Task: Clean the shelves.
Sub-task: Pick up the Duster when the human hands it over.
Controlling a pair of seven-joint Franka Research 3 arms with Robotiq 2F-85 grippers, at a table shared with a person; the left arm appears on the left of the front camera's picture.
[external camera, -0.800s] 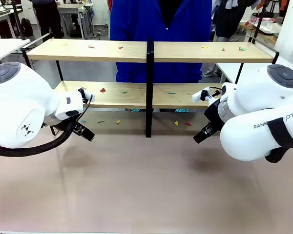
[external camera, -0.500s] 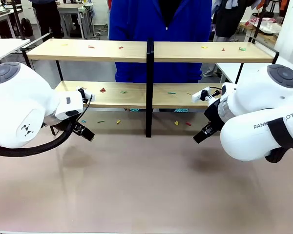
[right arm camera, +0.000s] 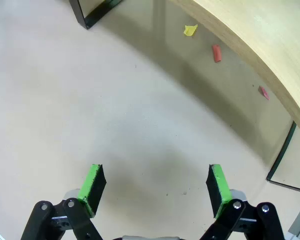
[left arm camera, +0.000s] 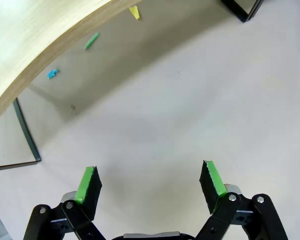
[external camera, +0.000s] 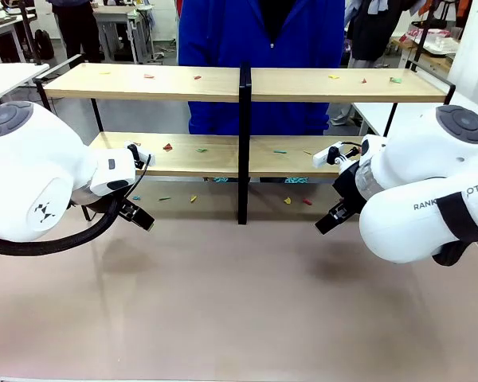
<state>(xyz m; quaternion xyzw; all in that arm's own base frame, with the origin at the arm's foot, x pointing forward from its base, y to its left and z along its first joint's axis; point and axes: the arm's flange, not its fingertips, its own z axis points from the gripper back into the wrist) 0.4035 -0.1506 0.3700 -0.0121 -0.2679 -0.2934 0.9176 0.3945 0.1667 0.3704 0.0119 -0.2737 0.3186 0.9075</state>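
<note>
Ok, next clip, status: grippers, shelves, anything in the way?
Left gripper and right gripper open, empty, above the table. Shelves scattered with coloured scraps on both boards, more beneath. Person stands behind the shelves; nothing between grippers and shelves.

I get bright, even light from overhead in every view. On the bench (external camera: pixel 239 318), soft shadows with blurry edges lie under both arms, just behind the left jaws and the right jaws. Ahead of each pair of jaws, the shelves (external camera: pixel 143 82) throw a broad grey band onto the bench, darkest right under the lower board (left arm camera: pixel 20 45). My wide-angle wrist lenses bow that board's straight edge into a curve, most strongly toward the corners. The green pads (left arm camera: pixel 85 184) and the bench surface between the jaws look crisp. The white arm shells (external camera: pixel 32 175) carry a mild sheen. Far beyond the jaws, the room looks slightly washed out.
</note>
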